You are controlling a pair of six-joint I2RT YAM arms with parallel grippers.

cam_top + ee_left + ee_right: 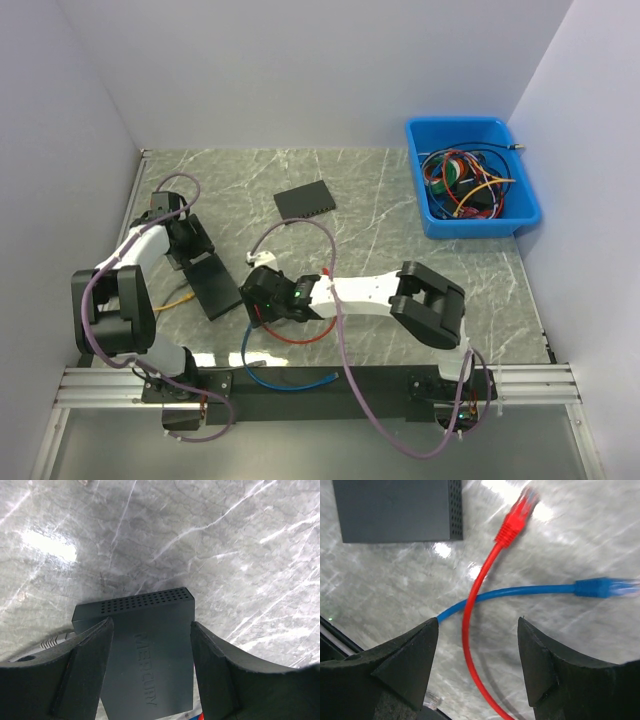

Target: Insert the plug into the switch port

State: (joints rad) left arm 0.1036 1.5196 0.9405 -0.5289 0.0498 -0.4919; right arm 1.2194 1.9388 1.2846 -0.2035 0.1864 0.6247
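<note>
The black switch (215,285) lies at the left of the table. In the left wrist view its top, marked MERCURY (145,660), fills the gap between my fingers. My left gripper (151,625) is open and straddles the switch's width; I cannot tell if the pads touch it. It also shows in the top view (192,250). My right gripper (478,622) is open and empty over a red cable (467,645). The red plug (519,512) lies loose on the table near the switch's corner (395,510). A blue plug (605,587) lies to the right.
A yellow cable (178,297) runs to the switch's left side. A red loop (290,335) and a blue cable (290,378) lie near the front edge. A flat black panel (303,202) lies mid-table. A blue bin (480,225) of cables stands at the back right.
</note>
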